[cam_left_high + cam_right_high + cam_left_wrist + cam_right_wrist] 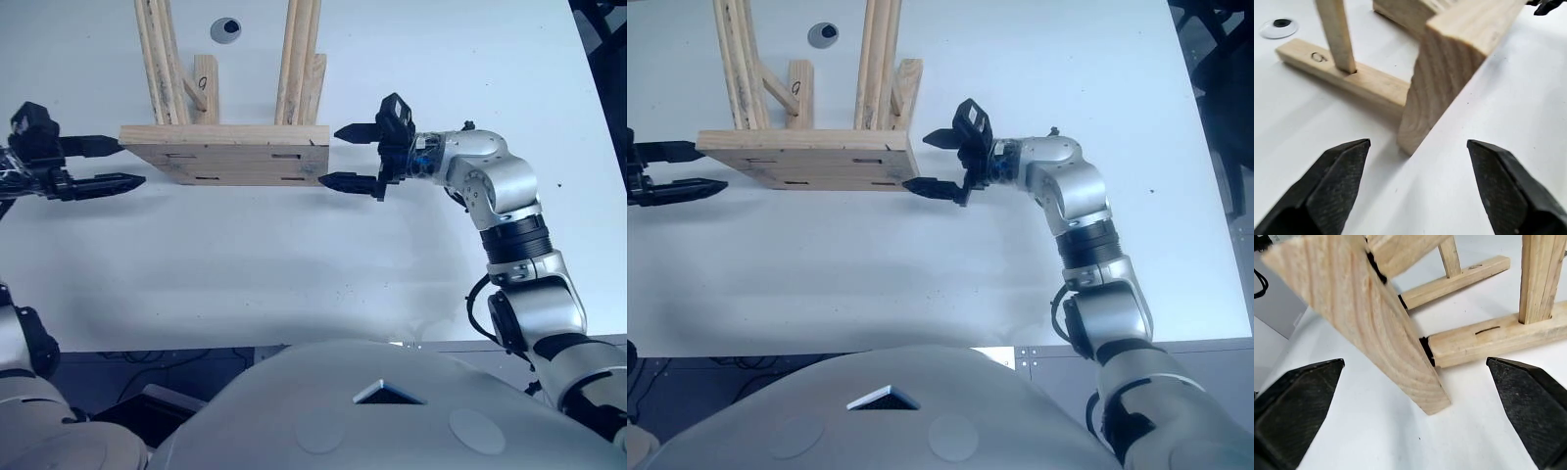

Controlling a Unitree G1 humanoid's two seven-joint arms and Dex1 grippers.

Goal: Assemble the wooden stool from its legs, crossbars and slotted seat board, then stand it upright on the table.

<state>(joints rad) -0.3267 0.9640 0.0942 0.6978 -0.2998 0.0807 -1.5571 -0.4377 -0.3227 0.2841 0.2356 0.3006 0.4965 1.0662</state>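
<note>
Left eye: stool (230, 98) lies on its side on the bench (294, 274). Its seat board (225, 154) stands on edge, and the legs (299, 59) run off beyond it. Left claw (134, 163) is part open and empty at the board's left end. Right claw (328, 156) is wide open and empty at the right end.
Left wrist: the board end sits between the fingers (1334, 181), apart from both.
Right wrist: the same at the other end.

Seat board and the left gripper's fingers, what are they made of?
Seat board: pale bare softwood, probably pine; curved grain shows on its cut end, no gloss. Left gripper fingers: matte black, finely textured, likely plastic or rubber.
</note>
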